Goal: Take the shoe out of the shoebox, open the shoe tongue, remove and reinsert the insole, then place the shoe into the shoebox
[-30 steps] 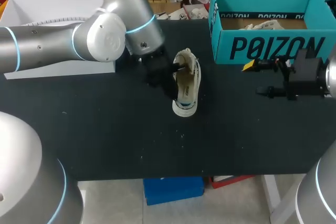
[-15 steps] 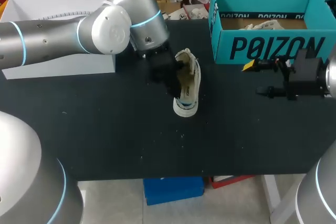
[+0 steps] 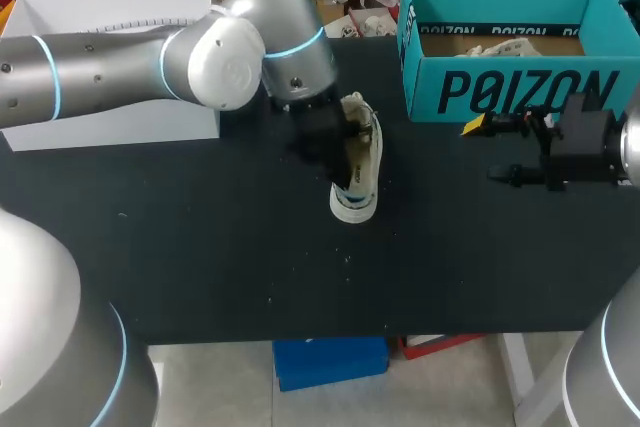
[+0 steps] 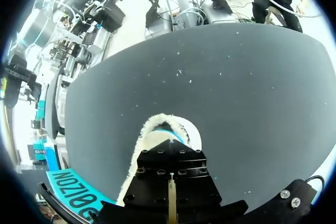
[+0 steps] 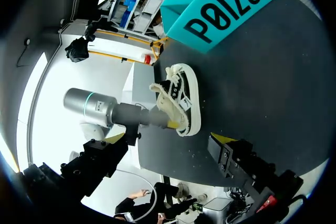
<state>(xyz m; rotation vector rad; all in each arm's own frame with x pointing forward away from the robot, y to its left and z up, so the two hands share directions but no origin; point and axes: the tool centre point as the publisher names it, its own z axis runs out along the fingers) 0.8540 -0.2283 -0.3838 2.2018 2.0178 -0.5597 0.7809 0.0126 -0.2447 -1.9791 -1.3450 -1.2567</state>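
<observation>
A white shoe lies on the black table, heel towards the front edge. My left gripper is shut, its tips pushed down into the shoe's opening from the left. In the left wrist view the gripper's black body covers the opening; only the shoe's heel shows ahead of it. Whether it pinches anything inside is hidden. The right wrist view shows the shoe with the left gripper's yellow tips at its opening. My right gripper hangs open to the right, below the teal shoebox.
The teal shoebox stands open at the back right with crumpled paper inside. A white box sits at the back left, behind my left arm. Bare table stretches from the shoe to the front edge.
My left arm has swung to the right, and its gripper has gone further into the shoe's opening. The shoe has barely shifted. The right arm has kept still.
</observation>
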